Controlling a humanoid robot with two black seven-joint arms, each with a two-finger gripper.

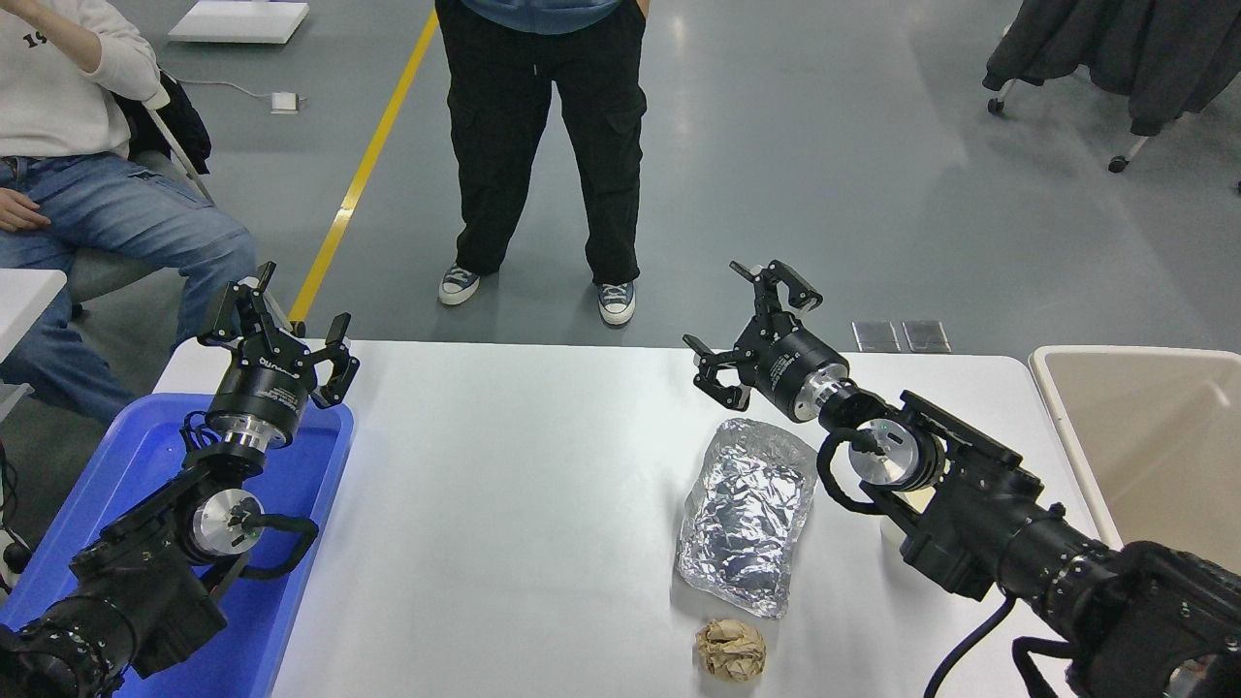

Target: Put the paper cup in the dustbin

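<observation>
White table (543,504) fills the foreground, with the dustbin (1144,436) at its right end. Right gripper (751,330) hangs over the far edge, jaws spread wide and empty. Only a sliver of the paper cup (890,531) shows beneath that arm, beside the foil tray (747,514). Left gripper (276,334) sits parked above the blue tray (145,456), jaws apart.

White table (543,504) with foil tray (745,517), crumpled brown paper ball (730,650).
</observation>
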